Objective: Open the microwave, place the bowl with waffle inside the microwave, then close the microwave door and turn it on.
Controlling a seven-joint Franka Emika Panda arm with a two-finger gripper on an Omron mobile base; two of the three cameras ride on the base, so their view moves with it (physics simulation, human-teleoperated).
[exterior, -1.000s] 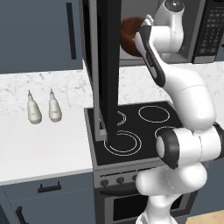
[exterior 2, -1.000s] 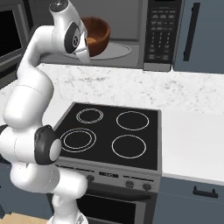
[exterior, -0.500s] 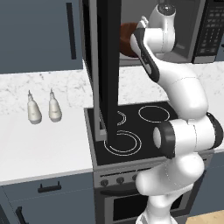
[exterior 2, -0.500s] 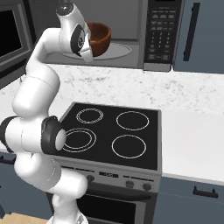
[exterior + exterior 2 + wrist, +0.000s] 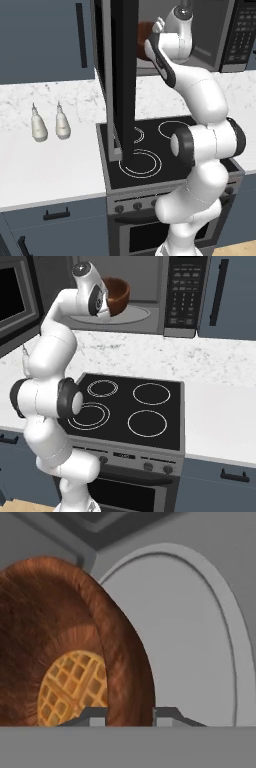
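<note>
Microwave (image 5: 150, 296) stands with its door (image 5: 122, 80) swung wide, edge-on toward the left base camera and hanging over the stove (image 5: 127, 408) below.

Bowl (image 5: 116, 296), reddish-brown, sits inside the microwave cavity on the round turntable (image 5: 200, 637), around the turntable's middle in the right base view. Waffle (image 5: 72, 687) lies in the bowl's bottom, grid pattern plain to see.

Gripper (image 5: 130, 714) is at the bowl's near rim, one fingertip (image 5: 90, 714) inside the bowl wall, the other outside it. The rim lies between the two tips; whether they pinch the wall or stand just off it cannot be told.

The arm reaches into the cavity from the front of the microwave.

Two pale bottles (image 5: 49, 126) stand side by side on the counter (image 5: 50, 165), well left of the microwave door. Button panel (image 5: 180, 291) is at the microwave's right.
</note>
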